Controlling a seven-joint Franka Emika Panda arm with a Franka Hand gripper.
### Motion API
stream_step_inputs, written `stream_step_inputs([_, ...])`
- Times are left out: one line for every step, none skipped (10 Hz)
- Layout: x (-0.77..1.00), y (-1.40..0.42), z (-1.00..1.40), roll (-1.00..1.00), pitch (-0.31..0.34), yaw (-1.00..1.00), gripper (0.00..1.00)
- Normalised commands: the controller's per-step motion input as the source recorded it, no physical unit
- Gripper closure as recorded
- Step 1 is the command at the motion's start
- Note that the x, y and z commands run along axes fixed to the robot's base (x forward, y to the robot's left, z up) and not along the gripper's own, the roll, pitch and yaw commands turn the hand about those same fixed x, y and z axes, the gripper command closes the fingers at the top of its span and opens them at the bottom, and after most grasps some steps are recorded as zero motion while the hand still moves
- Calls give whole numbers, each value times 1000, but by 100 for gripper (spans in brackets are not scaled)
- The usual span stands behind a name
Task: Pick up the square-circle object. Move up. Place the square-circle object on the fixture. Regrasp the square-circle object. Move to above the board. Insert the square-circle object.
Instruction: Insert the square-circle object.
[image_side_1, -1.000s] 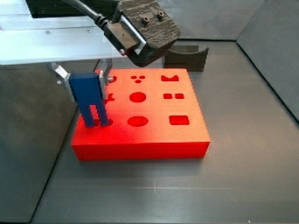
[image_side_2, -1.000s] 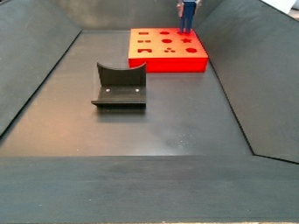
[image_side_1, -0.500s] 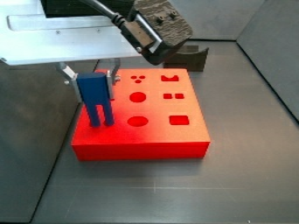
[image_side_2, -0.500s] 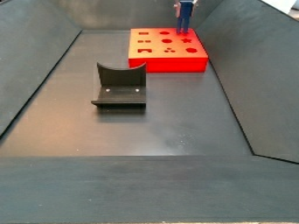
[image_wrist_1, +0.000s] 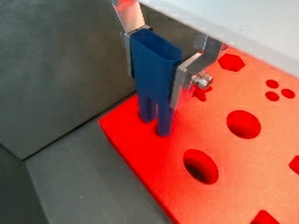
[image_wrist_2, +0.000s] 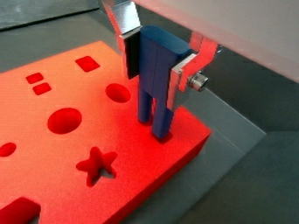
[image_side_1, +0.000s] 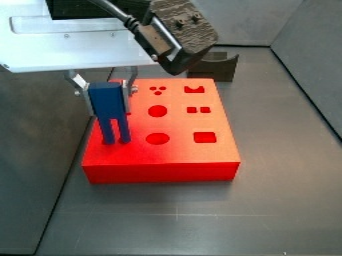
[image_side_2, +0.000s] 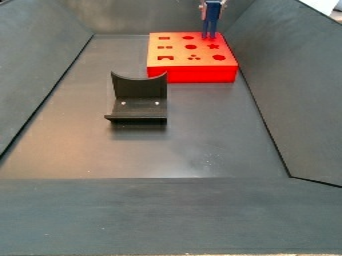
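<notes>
Hand: the hand hangs over the left edge of the board in a side view, its silver fingers closed on the top of the blue object.
Object: the blue object stands upright, its two lower prongs at the board's surface near a corner.
Board: the red board lies flat, its cut-outs facing up.
Fixture: the dark fixture stands on the floor, well apart from the board.
</notes>
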Motion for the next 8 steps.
stream_step_inputs([-20,111,-537,177,-86,120,100])
stream_step_inputs([0,34,-666,163,-136,183,100])
stream_step_inputs([-80,0,-823,129,-187,100,100])
stream_step_inputs([-157,-134,-677,93,-181,40,100])
stream_step_inputs([0,-154,-563,27,-107,14,100])
stream_step_inputs([0,-191,-554,14,-84,0,100])
stream_step_inputs([26,-200,-529,0,-60,0,100])
stream_step_inputs([206,-131,-580,29,0,0,100])
